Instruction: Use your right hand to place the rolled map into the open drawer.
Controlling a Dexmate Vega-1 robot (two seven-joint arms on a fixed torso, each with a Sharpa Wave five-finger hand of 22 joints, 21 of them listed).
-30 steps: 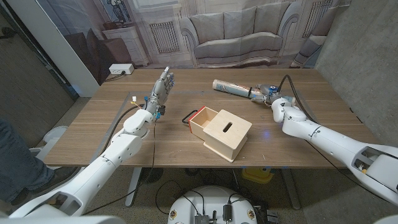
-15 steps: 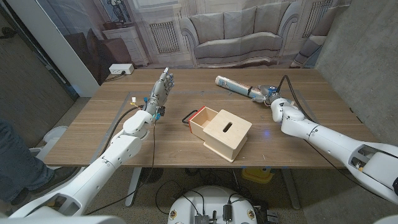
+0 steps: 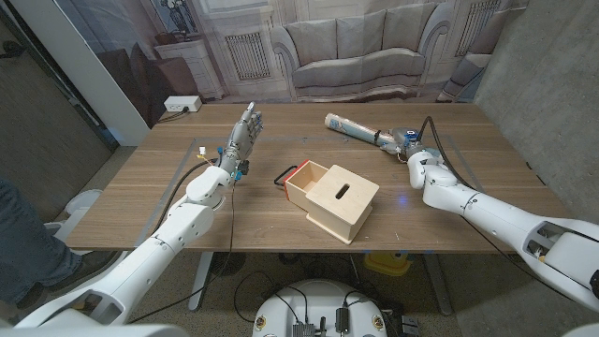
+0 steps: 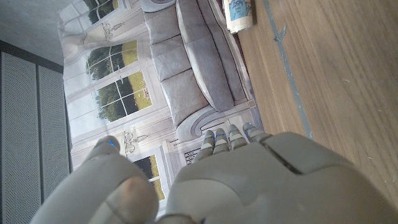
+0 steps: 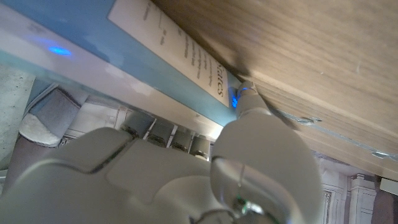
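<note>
Progress: early stage, by my reading. The map is in the right hand's hold but nowhere near the drawer. Nothing has gone in yet.

Done so far: the grasp looks made. In the head view the right hand is closed around the near end of the map; in the right wrist view the fingers press against the roll. How firm the hold is, I cannot tell.

Left to do: carry the map from upper right of centre down to frame centre, line it up over the drawer's opening, lower it in, let go.

Map location: upper right of centre in the head view, far side of the desk, well apart from the box. It slants up and left from the hand. Whether the free end touches the desk or hangs just above it, I cannot tell.

Map appearance: a slim pale roll, whitish with light blue. The right wrist view shows a blue band and a white panel of small dark print on the outside. The left wrist view shows 1 open end with blue markings.

Drawer: pulled out at the upper left side of the wooden box, frame centre; reddish edge and a dark loop handle. Its hollow looks short next to the roll, so fit may be tight.

Left hand: upper left of centre, held level, pointing forward, fingers straight and spread, holding nothing.
</note>
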